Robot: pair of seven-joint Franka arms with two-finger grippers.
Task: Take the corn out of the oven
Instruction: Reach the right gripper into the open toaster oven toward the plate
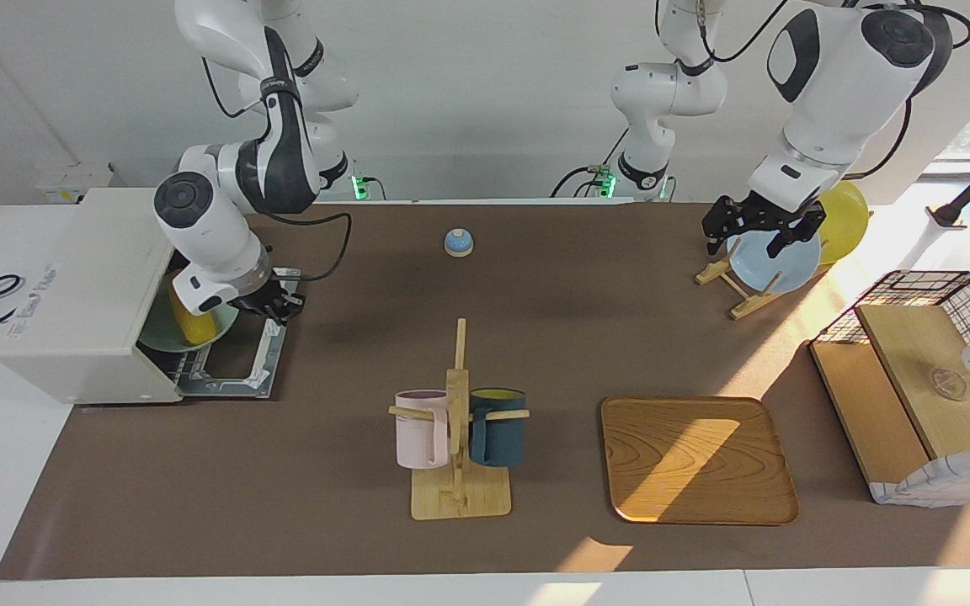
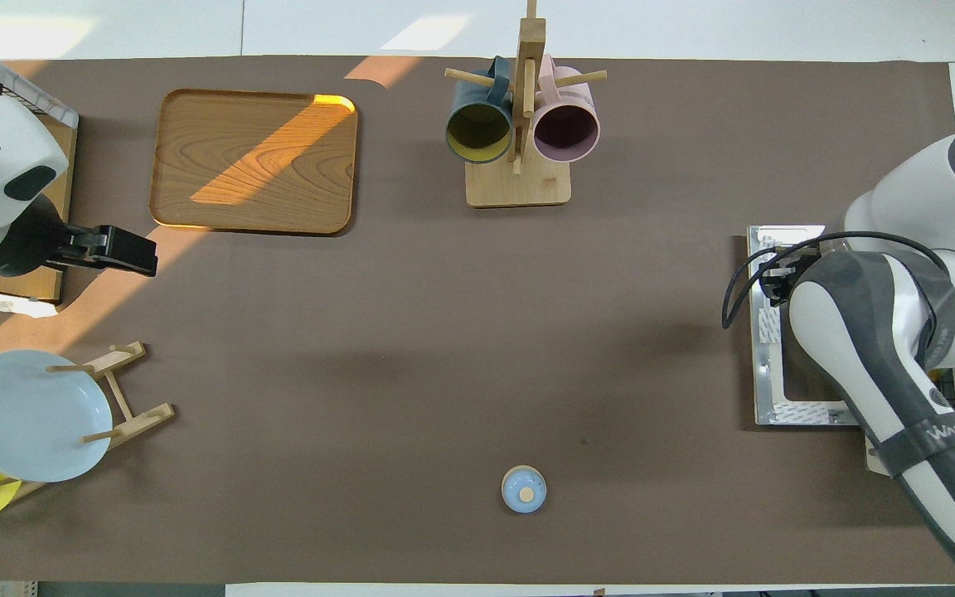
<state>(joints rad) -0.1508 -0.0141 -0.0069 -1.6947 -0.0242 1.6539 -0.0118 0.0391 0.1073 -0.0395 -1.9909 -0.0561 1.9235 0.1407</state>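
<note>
The off-white oven (image 1: 81, 286) stands at the right arm's end of the table with its door (image 1: 237, 370) folded down flat. Inside, the yellow corn (image 1: 186, 326) lies on a green plate (image 1: 157, 335) on the wire rack, partly hidden by the right wrist. My right gripper (image 1: 274, 305) hovers just above the door, in front of the oven's mouth, holding nothing that I can see. In the overhead view the right arm covers the oven's mouth, and the door (image 2: 768, 365) shows beside it. My left gripper (image 1: 756, 229) waits open high over the table, between the plate rack and the wooden tray.
A mug stand (image 1: 457, 438) with a pink and a dark blue mug is mid-table, beside a wooden tray (image 1: 698, 459). A small blue bell (image 1: 458, 242) sits near the robots. A plate rack and a wire basket (image 1: 931, 396) stand at the left arm's end.
</note>
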